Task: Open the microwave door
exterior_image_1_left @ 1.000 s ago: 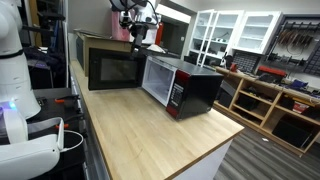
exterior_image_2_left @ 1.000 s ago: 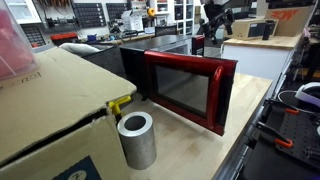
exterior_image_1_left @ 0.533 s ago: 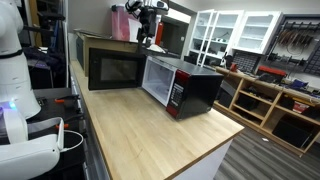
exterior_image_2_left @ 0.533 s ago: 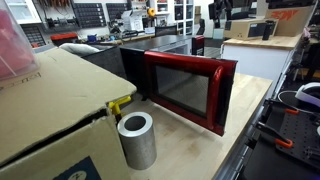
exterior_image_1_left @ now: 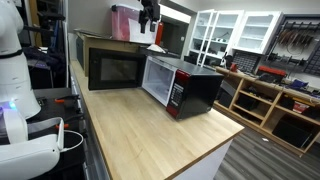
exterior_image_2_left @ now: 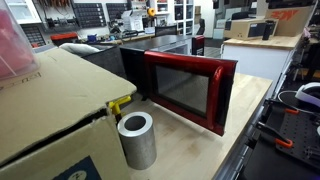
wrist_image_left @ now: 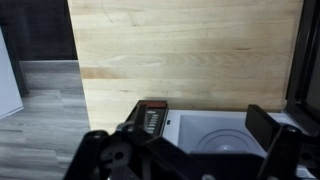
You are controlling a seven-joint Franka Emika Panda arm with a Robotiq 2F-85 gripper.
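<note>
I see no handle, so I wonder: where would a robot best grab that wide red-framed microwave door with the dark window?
Its free vertical edge, farthest from the hinge. The red-framed microwave door stands swung out from the black microwave body, leaving that thin edge bare on both faces. Probably best to come in sideways and pinch it, one finger on each face.

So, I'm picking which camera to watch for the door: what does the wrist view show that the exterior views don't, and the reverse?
Only the wrist view: a straight-down look past the gripper, its fingers spread wide, onto the keypad from above.
Only the exterior views: the full face of the open door, the cardboard box, a metal cylinder, and the gripper hanging high above the microwave.
Both: the wooden table and part of the microwave.
</note>
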